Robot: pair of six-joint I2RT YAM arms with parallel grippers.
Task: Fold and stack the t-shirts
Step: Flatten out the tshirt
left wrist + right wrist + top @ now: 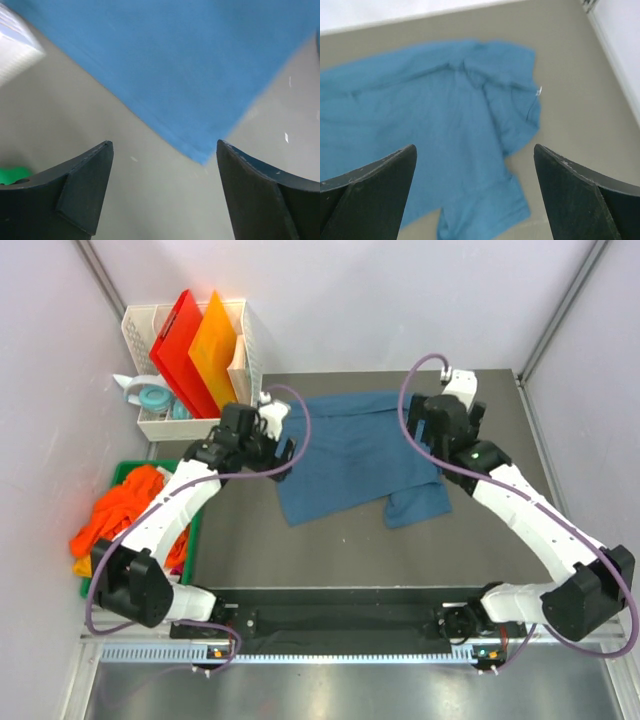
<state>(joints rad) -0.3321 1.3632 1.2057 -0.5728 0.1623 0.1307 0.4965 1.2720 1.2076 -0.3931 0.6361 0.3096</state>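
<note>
Left gripper (164,144): jaws apart, empty, over a shirt corner | right gripper (475,147): jaws apart, empty, above the shirt | teal-blue t-shirt (350,455): spread mid-table (300,550), between both arms | orange t-shirts (120,510): heaped in green bin (125,470), left.

blue t-shirt (355,455): spread, wrinkled, one sleeve out, centre | orange t-shirts (125,510): crumpled heap, left

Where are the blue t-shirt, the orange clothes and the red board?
blue t-shirt (345,455): top external view, middle of its spread body.
orange clothes (122,508): top external view, middle of the crumpled heap.
red board (176,348): top external view, its flat upper face.
</note>
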